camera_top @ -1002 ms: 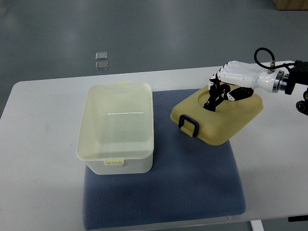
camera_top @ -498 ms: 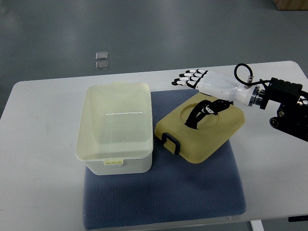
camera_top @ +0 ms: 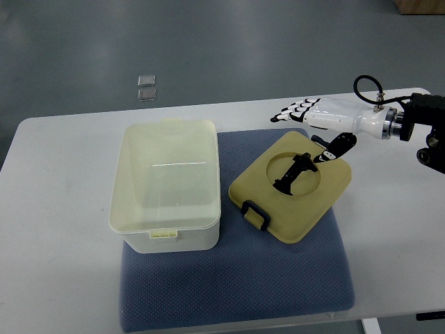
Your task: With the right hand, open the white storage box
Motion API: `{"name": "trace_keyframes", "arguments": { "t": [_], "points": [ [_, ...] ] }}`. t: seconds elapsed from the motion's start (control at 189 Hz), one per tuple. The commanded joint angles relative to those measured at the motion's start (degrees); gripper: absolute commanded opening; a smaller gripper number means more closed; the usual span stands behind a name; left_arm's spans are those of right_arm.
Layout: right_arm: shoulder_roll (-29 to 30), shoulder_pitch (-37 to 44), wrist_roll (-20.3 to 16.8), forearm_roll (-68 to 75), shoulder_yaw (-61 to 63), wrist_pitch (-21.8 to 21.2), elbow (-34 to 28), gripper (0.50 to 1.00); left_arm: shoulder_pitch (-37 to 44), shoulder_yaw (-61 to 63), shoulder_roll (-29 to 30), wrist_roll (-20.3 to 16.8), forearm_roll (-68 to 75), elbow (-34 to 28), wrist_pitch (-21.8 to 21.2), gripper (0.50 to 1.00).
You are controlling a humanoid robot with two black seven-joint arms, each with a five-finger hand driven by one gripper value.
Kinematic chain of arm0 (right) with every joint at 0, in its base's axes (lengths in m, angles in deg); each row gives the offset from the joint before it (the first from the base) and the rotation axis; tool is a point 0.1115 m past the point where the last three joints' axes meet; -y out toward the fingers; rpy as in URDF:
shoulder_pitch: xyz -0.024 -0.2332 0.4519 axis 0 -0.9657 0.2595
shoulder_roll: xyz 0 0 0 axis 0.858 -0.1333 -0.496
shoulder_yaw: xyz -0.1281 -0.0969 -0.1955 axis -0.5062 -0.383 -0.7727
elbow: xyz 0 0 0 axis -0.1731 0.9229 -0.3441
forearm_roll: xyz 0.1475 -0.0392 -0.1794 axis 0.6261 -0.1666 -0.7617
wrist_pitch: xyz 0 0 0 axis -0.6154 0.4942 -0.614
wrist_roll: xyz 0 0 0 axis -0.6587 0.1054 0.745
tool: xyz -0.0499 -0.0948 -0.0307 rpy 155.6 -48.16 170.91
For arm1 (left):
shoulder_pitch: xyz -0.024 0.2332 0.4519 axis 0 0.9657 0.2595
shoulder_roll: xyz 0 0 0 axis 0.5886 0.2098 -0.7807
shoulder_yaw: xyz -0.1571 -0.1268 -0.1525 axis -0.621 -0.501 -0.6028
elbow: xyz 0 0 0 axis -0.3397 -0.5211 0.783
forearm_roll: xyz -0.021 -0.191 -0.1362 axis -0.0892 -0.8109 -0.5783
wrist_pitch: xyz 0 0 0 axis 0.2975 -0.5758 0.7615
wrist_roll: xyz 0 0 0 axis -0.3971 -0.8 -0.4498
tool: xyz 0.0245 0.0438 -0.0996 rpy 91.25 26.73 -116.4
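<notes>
The white storage box point(camera_top: 167, 182) stands open on the left half of the blue mat point(camera_top: 236, 285), its inside showing nothing. Its cream lid point(camera_top: 306, 206) lies flat on the mat just right of the box, with a black handle point(camera_top: 293, 172) in the round recess and a dark latch point(camera_top: 255, 213) at its near corner. My right hand point(camera_top: 316, 124) hovers over the lid's far right edge. The fingers point(camera_top: 292, 111) are spread and point left, and the black thumb point(camera_top: 338, 146) hangs just over the lid's rim. It holds nothing.
The mat lies on a white table point(camera_top: 62, 229) whose right edge is near my right forearm point(camera_top: 379, 124). Two small clear squares point(camera_top: 146, 87) lie on the grey floor beyond the table.
The lid, held tilted by its handle a second ago, shifted left and now lies flat on the mat. My right hand let go, spread its fingers and drew back to the right.
</notes>
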Motion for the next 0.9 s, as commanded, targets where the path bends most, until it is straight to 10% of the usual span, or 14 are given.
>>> {"name": "trace_keyframes", "arguments": {
  "t": [0.0, 0.228, 0.726, 0.896],
  "points": [
    [-2.21, 3.09, 0.0, 0.01, 0.1, -5.37, -0.9, 0.944, 0.0, 0.0, 0.0, 0.0, 0.0, 0.0, 0.0, 1.0],
    [-2.57, 3.36, 0.0, 18.8, 7.48, -12.76, -0.64, 0.944, 0.0, 0.0, 0.0, 0.0, 0.0, 0.0, 0.0, 1.0],
    [12.99, -6.66, -6.0, 75.77, 8.1, -14.25, 6.3, 0.944, 0.0, 0.0, 0.0, 0.0, 0.0, 0.0, 0.0, 1.0],
    [15.62, -7.89, -21.1, 91.58, 8.1, -17.07, 7.97, 0.944, 0.0, 0.0, 0.0, 0.0, 0.0, 0.0, 0.0, 1.0]
  ]
}}
